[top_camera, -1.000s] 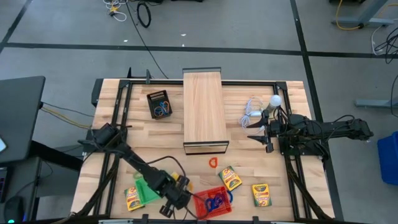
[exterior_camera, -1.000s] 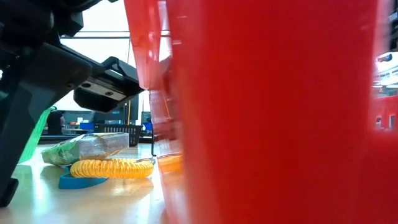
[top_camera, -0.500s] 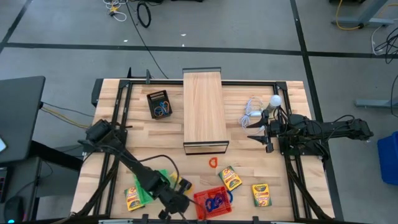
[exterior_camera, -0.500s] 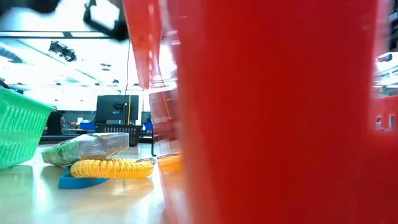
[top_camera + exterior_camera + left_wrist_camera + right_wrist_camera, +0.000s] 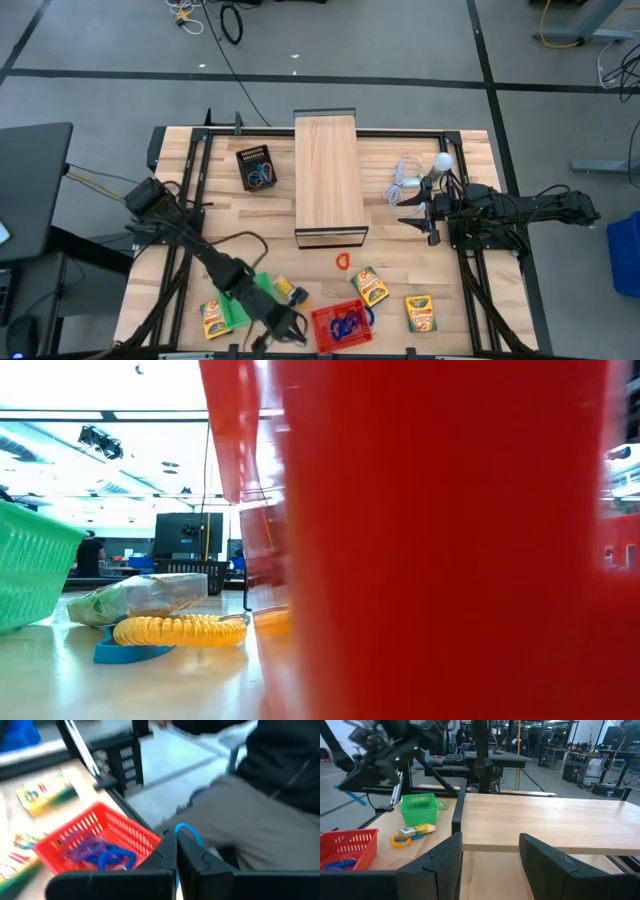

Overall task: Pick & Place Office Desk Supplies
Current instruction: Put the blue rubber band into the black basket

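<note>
One blue loop (image 5: 186, 831) sits pinched in the closed left hand (image 5: 176, 851) beside the red basket (image 5: 338, 325); it should centre over the basket before releasing. Right hand (image 5: 490, 851) waits open, empty.

a robotics lab or workshop in a big open hall. the butcher-block table (image 5: 200, 215) sits on a grey concrete floor (image 5: 380, 40) marked off with dark tape lines (image 5: 300, 80), loose cables (image 5: 230, 22) trailing across it. beyond the table the right wrist view shows rows of black workbenches (image 5: 505, 757) and equipment stands under high ceilings. the low view shows exposed ductwork (image 5: 20, 448), strip lighting and a monitor (image 5: 188, 535) in the background.
</note>
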